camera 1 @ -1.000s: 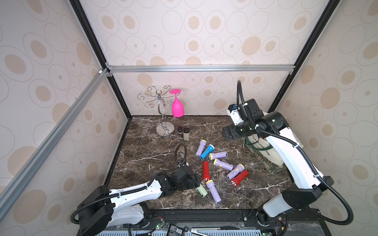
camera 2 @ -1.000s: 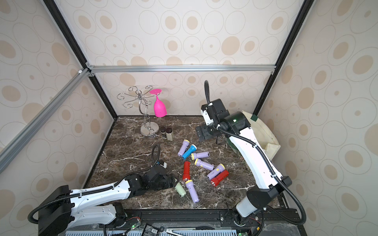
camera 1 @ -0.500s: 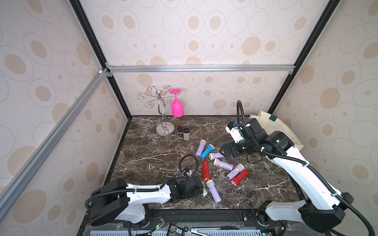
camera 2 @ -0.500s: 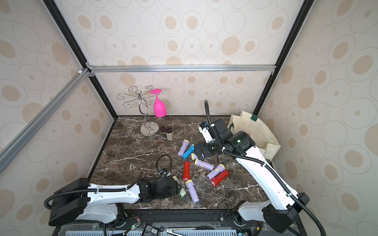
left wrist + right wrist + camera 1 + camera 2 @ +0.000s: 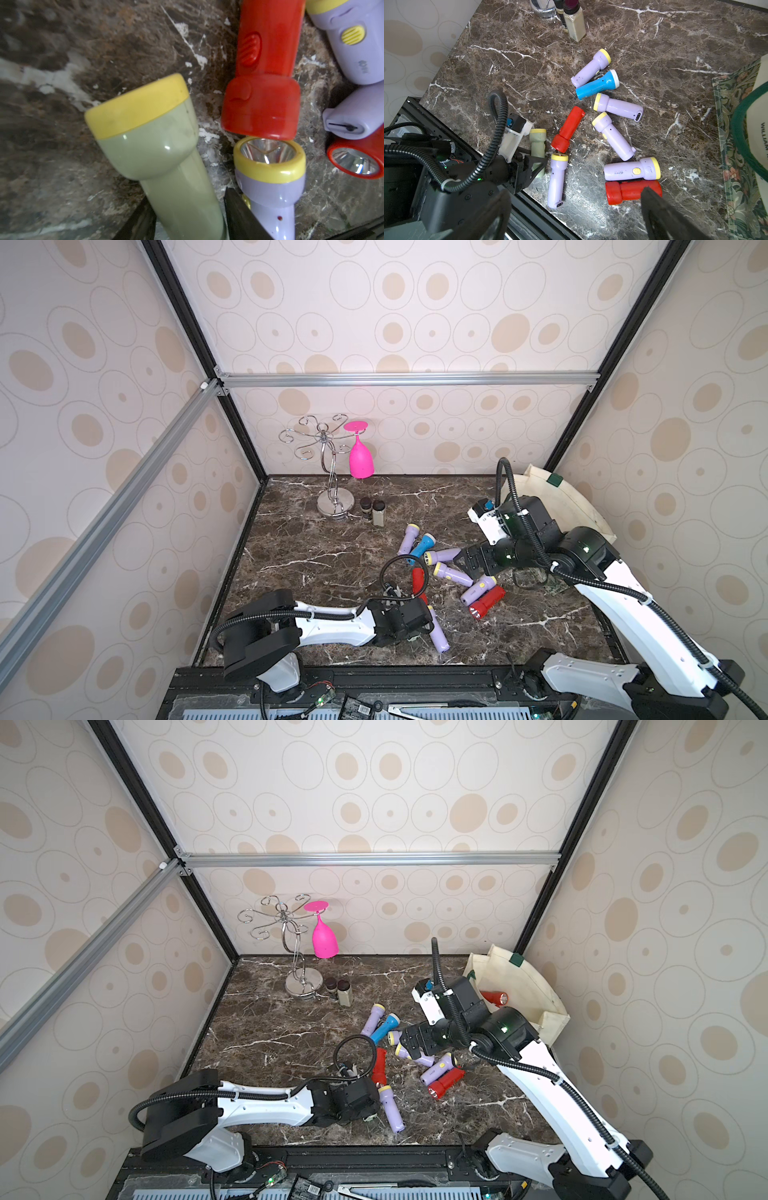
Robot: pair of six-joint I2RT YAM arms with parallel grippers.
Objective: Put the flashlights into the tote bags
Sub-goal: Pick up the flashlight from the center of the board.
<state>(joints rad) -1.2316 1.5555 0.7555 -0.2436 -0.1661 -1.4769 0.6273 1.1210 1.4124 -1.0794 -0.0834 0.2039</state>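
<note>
Marble table (image 5: 311,539). Wrist views, not top views, show left pincer (image 5: 187,199) flanking pale green flashlight (image 5: 158,145), grip unclear; right pincer (image 5: 576,191) wide, empty.

Lilac and red flashlights (image 5: 612,135) lie scattered flat, right of the middle of the desk (image 5: 316,547), a blue flashlight (image 5: 598,85) among them, a pale green flashlight (image 5: 158,149) near the front edge. One red flashlight (image 5: 494,997) lies inside the cream tote bag (image 5: 532,986), far right corner.

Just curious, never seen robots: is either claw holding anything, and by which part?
Left gripper straddles the pale green flashlight at its handle; whether it grips cannot be told. Right gripper holds nothing.
</note>
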